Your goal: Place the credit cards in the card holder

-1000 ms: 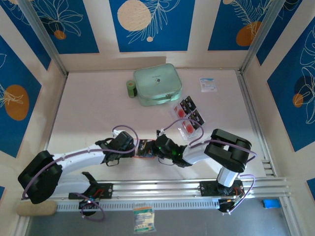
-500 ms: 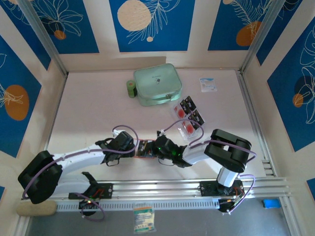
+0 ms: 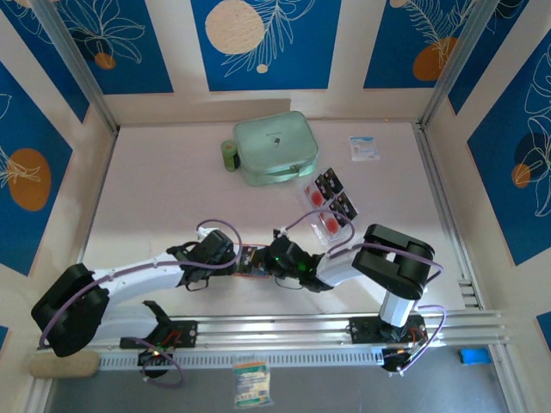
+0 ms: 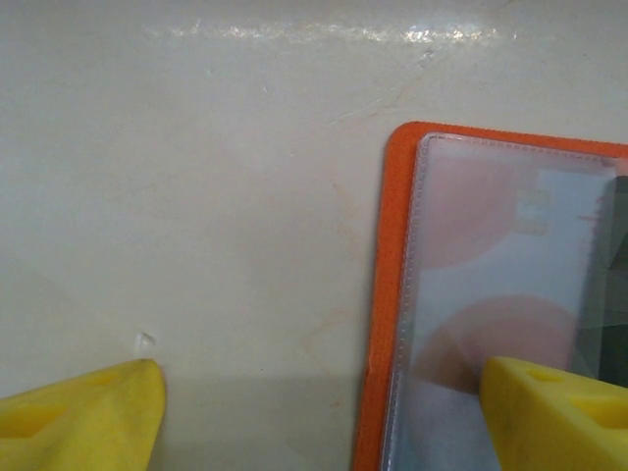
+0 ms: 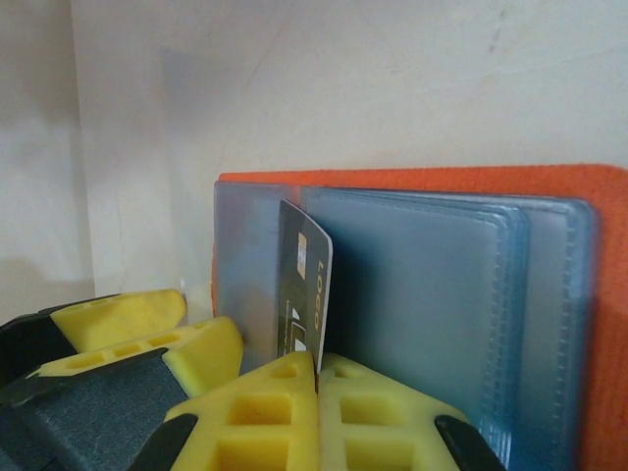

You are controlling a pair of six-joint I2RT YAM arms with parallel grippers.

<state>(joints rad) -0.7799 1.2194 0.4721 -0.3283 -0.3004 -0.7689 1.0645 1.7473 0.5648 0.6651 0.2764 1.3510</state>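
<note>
Left hand (image 4: 319, 417): fingers apart and holding nothing; one yellow fingertip (image 4: 559, 412) sits over the holder's clear pocket, the other over bare bench (image 3: 164, 189).
Right hand (image 5: 316, 378): fingers together, clamped on a credit card (image 5: 306, 285) that stands on its edge.
Card holder (image 4: 394, 294): orange, lying open and flat on the bench between the two hands, near the front edge.
Card in grip: its far end is at the mouth of the clear pockets; how far in it is cannot be told.
Other credit cards (image 3: 325, 188): on the bench beyond the right arm.
Far side: mint-green zip case (image 3: 275, 148), green roll (image 3: 229, 156) just beside it, white-and-blue packet (image 3: 364, 148) to its right.
</note>
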